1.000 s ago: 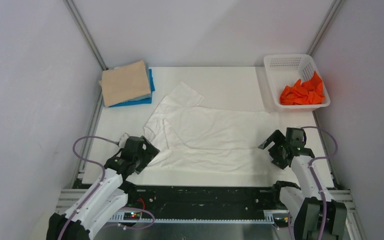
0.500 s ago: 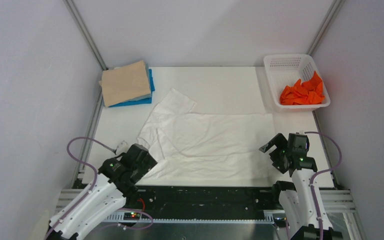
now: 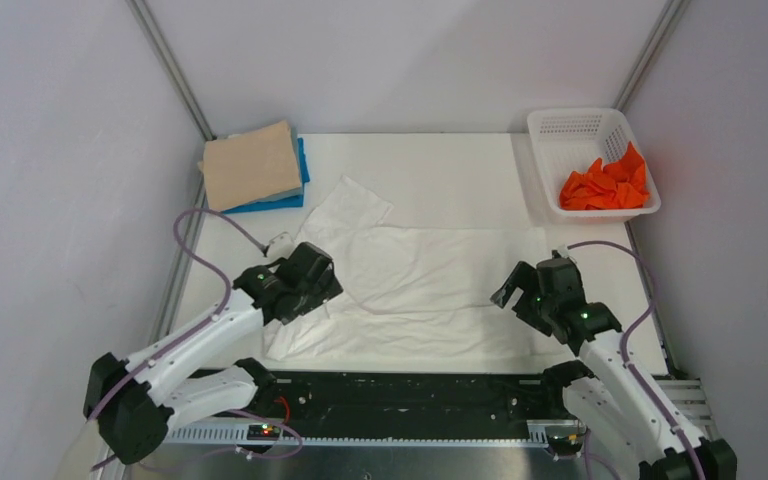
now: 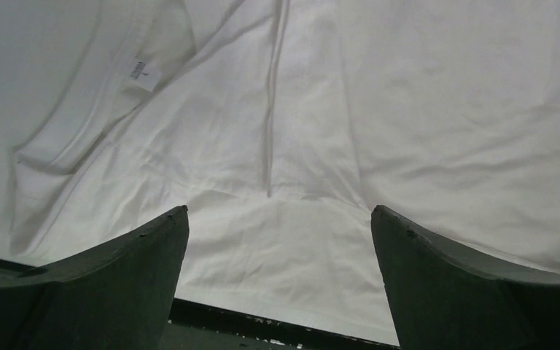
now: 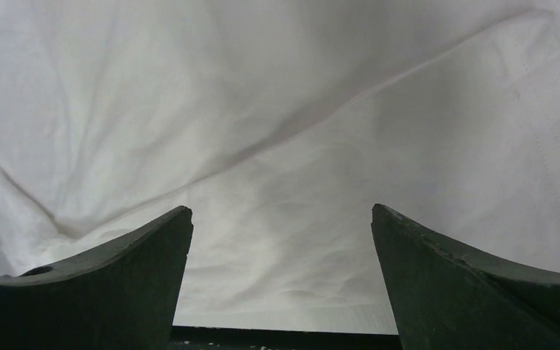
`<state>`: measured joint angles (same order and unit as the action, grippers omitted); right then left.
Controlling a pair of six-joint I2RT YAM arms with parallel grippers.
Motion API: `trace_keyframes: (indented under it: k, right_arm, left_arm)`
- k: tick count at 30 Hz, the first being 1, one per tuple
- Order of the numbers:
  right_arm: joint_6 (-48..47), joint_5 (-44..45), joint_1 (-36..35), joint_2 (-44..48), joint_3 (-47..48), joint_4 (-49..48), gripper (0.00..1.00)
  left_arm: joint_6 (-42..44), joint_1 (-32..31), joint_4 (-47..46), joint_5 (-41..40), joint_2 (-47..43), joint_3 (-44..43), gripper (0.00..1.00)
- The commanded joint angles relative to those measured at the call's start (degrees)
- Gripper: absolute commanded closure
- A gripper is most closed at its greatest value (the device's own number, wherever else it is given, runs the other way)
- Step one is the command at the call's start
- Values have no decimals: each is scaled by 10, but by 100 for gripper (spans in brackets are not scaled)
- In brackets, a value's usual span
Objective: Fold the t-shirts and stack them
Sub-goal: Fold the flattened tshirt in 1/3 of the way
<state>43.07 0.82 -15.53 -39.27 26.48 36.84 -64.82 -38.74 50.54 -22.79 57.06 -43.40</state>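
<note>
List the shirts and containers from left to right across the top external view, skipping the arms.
folded beige-tan t-shirt, lying on the bright blue t-shirt → thin white t-shirt, spread out on the table → white plastic lattice basket, holding the crumpled orange t-shirt

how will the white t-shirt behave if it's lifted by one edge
Probably floppy: the white t-shirt lies flat with soft creases, so it would likely drape and sag from a grip. It looks thin, so probably light. Pushed, it would likely bunch into wrinkles rather than slide whole, judging by the ridges in the right wrist view.
</note>
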Motion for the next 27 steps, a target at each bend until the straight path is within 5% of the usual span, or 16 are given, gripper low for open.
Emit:
trace_keyframes:
  k: [1,7,27]
  right_arm:
    - [6,28,-14,-37,-2,-35,4]
    - [6,30,-16,-49,-5,-33,4]
    - [-1,65,-13,-55,-5,-15,2]
  left_arm:
    - [42,-3,-115,34,41,22,3]
    - [35,-3,-157,38,119,20,26]
    - [-5,-3,-195,43,199,50,42]
